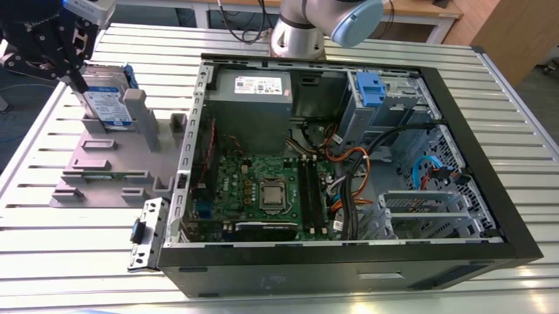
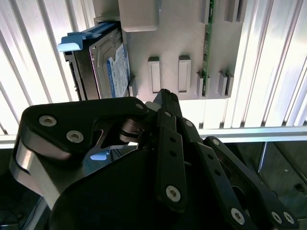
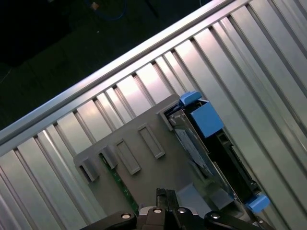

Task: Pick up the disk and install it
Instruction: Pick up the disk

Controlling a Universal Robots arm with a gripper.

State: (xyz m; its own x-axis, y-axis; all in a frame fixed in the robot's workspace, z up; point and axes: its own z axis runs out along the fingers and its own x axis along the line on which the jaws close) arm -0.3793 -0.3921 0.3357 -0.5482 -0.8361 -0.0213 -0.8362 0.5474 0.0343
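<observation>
Fingers point(image 3: 163, 201) look pressed together w/ nothing between them. In both wrist views the two tips meet at one narrow point while the black linkages fan out behind. In the exterior view I've got them hanging at the far corner of the bench point(image 1: 70, 242), on that view's left, tip just beside the disk point(image 1: 109, 98). I can't confirm touching from here.

Disk is standing on edge in the grey plastic stand point(image 1: 105, 163), white-and-blue label facing out, blue bracket round it, leaning against an upright post. In the second wrist view its label point(image 2: 112, 72) and blue tab sit just past the tips. In the first wrist view the disk point(image 3: 192, 151) is off to one side of them, not in line, w/ a gap.

A thin green board strip point(image 1: 109, 175) lies in a slot of the same stand, apart from the disk.

The open PC case point(image 1: 349, 255) takes up the middle of the bench, right beside the stand. Its power-supply box point(image 1: 253, 91) sits at the back, and a blue plastic piece point(image 1: 371, 88) shows in the drive cage next to it.

Progress, as I judge it: approx zero. Disk isn't gripped, isn't lifted and hasn't left the stand, so pick and install are both open.
</observation>
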